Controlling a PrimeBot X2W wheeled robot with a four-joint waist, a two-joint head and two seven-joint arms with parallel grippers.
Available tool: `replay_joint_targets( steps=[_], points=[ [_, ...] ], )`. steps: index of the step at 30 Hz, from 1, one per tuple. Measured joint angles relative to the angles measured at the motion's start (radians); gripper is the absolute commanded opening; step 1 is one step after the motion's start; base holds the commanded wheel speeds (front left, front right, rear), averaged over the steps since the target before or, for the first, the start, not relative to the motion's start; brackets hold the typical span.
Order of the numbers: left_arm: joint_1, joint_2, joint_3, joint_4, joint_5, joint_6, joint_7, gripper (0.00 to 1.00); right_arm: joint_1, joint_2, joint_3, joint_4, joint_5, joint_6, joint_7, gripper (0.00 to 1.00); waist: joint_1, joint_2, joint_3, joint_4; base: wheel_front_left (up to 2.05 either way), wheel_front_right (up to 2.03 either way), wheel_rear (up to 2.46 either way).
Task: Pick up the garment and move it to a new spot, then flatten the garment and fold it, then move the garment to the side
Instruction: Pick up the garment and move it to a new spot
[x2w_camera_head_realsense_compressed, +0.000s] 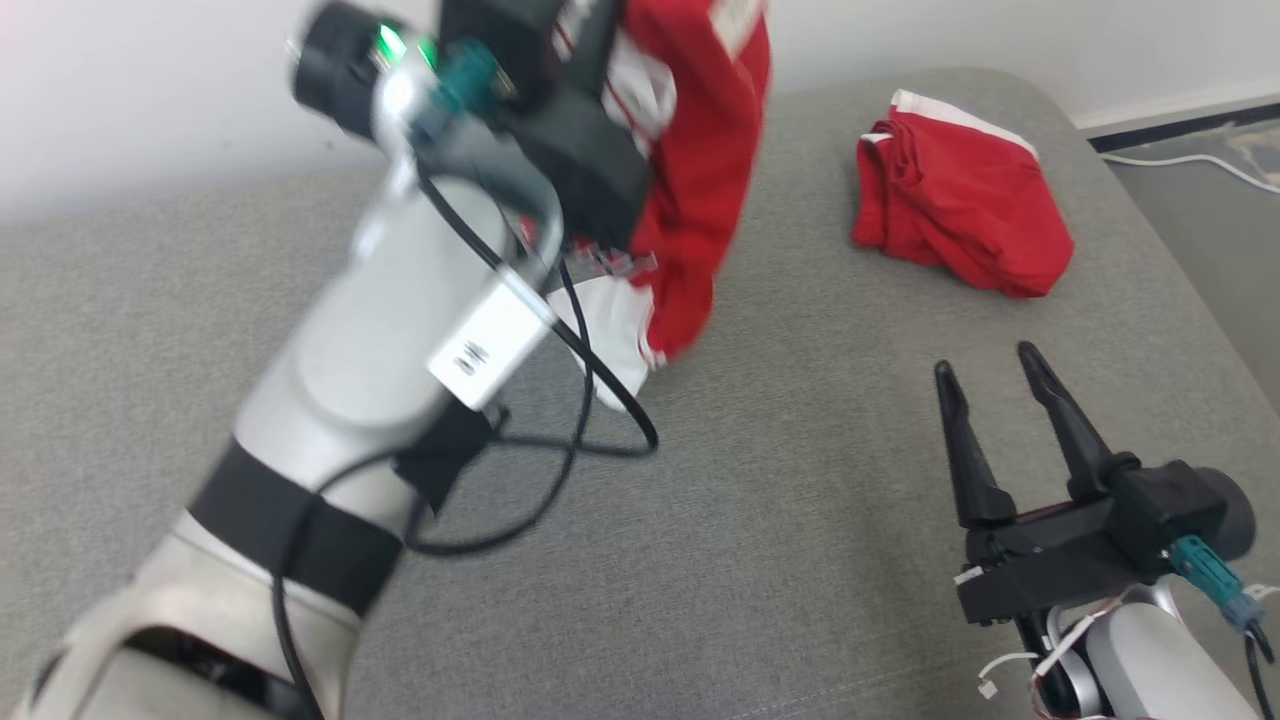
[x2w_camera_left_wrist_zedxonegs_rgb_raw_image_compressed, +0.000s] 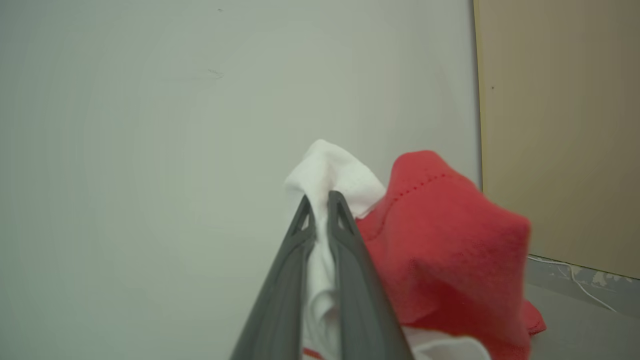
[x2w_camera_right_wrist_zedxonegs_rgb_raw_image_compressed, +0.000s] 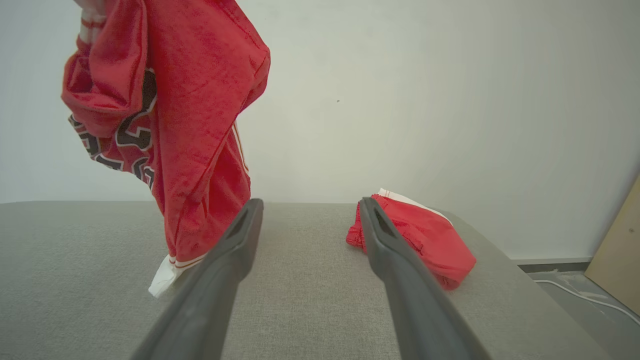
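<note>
While the left gripper has its jaws pinched shut on the red-and-white garment, which hangs over the grey surface, the right gripper sits low, jaws spread and empty; a second garment, also red, lies bunched beyond it.

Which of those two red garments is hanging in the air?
The red garment with black lettering, pinched in the left pincer; the other red garment lies crumpled on the grey cushion.

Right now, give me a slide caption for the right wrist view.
Open right tool faces the hanging garment; a second garment lies on the couch.
</note>
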Motion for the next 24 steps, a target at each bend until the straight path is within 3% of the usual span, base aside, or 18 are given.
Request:
replay_joint_targets(
  steps=[6,22,23,24],
  points=[
    [0.151,0.006,-0.123,-0.016,-0.036,0.027,0.017,0.0,0.039,-0.012,-0.025,-0.027,0.016,-0.016,-0.005,1.0,0.0002,0.0001,0.011,-0.014,0.0,0.0,0.0],
    [0.339,0.012,-0.239,0.089,-0.065,0.058,0.006,0.0,0.017,0.015,-0.015,-0.036,0.023,-0.016,-0.013,1.0,0.0003,0.0003,0.097,0.001,0.0,0.0,0.0],
    [0.344,0.011,-0.239,0.094,-0.066,0.058,0.002,0.32,0.015,0.016,-0.014,-0.035,0.023,-0.016,-0.013,1.0,0.0003,0.0002,0.098,0.0,0.0,0.0,0.0],
    [0.349,0.012,-0.239,0.1,-0.067,0.058,-0.004,0.51,0.015,0.016,-0.014,-0.034,0.023,-0.016,-0.013,1.0,0.0003,0.0003,0.1,0.0,0.0,0.0,0.0]
  ],
)
